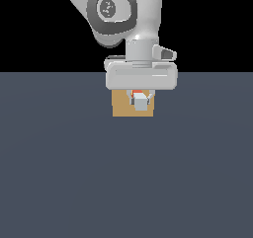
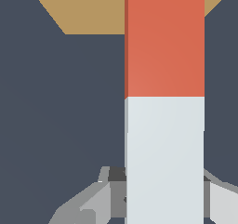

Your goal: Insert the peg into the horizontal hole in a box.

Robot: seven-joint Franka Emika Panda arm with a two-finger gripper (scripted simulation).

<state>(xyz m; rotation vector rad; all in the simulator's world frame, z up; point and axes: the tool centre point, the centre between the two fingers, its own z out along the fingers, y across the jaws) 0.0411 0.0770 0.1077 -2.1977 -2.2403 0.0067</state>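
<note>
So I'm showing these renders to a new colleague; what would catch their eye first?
Probably the white-grey gripper hanging in front of the tan box, which sits on the dark floor at the middle of the exterior view. In the wrist view, the peg, half orange-red and half white, fills the frame and points toward the box.

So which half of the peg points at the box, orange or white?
The orange-red half of the peg points at the tan box; the white half sits in the gripper.

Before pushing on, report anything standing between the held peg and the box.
Nothing visible does. The long bar with an orange-red front half and white rear half, clamped in the white-grey end effector, points at the plain tan box; only bare dark floor lies beneath. The hole is hidden.
</note>
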